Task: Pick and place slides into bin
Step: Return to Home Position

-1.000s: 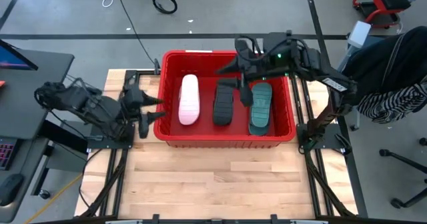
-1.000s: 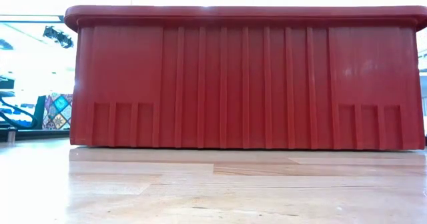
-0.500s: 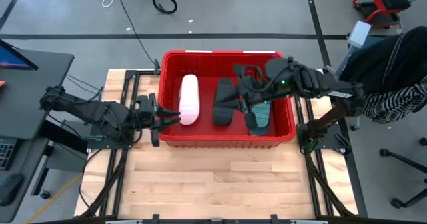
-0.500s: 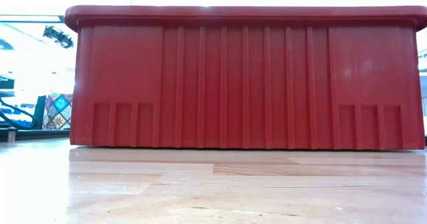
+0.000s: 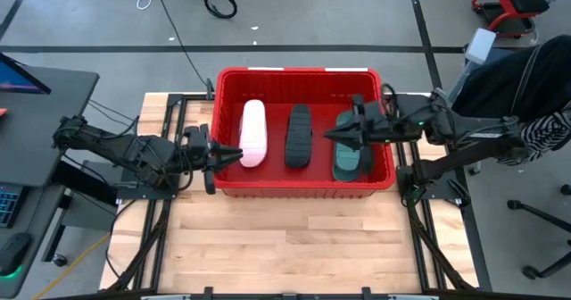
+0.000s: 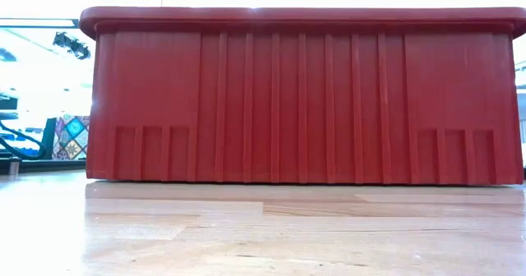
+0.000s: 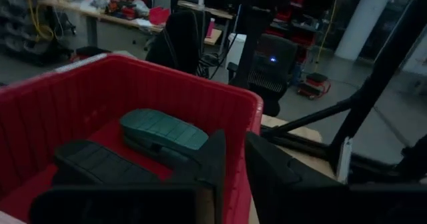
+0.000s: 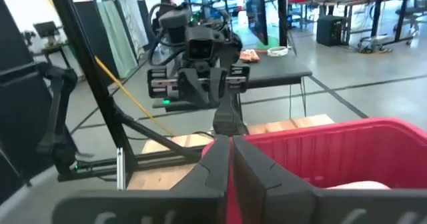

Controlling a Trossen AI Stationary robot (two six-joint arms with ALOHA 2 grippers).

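Observation:
The red bin [image 5: 299,186] stands on the wooden table and fills the low view [image 6: 304,95]. In it lie a pale pink slide [image 5: 253,132], a black slide [image 5: 298,136] and a teal slide [image 5: 351,153], side by side and soles up. The black slide [image 7: 100,164] and the teal slide [image 7: 163,132] also show in the left wrist view. My left gripper [image 5: 230,154] hovers at the bin's left wall beside the pink slide, slightly open and empty. My right gripper [image 5: 332,136] hovers over the teal slide, shut and empty, pointing toward the table's left.
The bin covers the table's far half; bare wood [image 5: 294,246] lies in front of it. Metal frame rails [image 5: 161,220] run along both table sides. A desk with a monitor [image 5: 27,81] stands left, and a chair with striped cloth [image 5: 526,121] right.
My right gripper has swung from the bin's far side toward the near side, then drawn back toward the table's right edge, from over the black slide to over the teal one, and has shut. My left gripper has gone right to the bin's left wall, its fingers narrowing. The slides lie still.

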